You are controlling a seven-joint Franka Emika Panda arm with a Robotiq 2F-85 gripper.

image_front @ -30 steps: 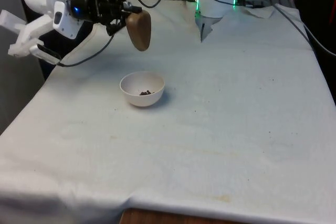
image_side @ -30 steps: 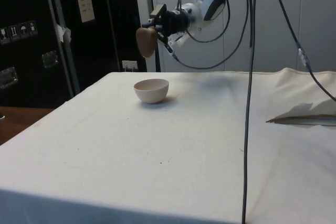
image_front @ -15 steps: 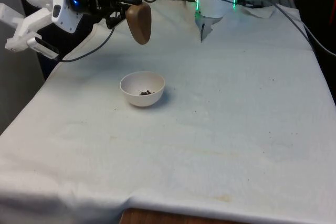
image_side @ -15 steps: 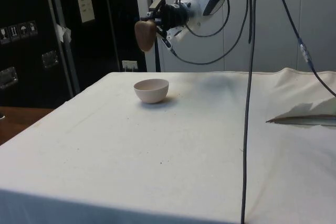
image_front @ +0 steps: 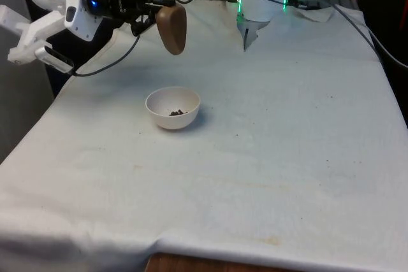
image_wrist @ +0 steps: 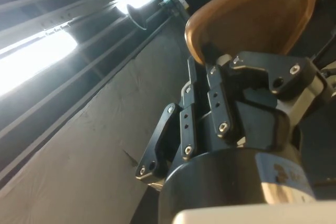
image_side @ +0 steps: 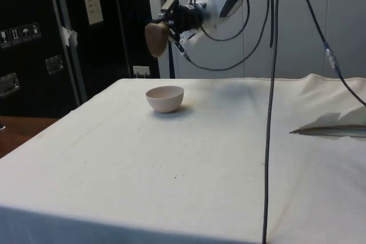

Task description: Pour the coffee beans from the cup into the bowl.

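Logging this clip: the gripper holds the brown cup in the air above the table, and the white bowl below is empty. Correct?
Not quite. The gripper does hold the brown cup in the air above the table, but the white bowl is not empty: the front view shows a few dark coffee beans in its bottom.

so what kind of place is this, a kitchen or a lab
Most likely a robotics lab or test bench, not a kitchen: a table under a white cloth, loose cables hanging across the side view, dark cabinets behind, and only a bowl set out.
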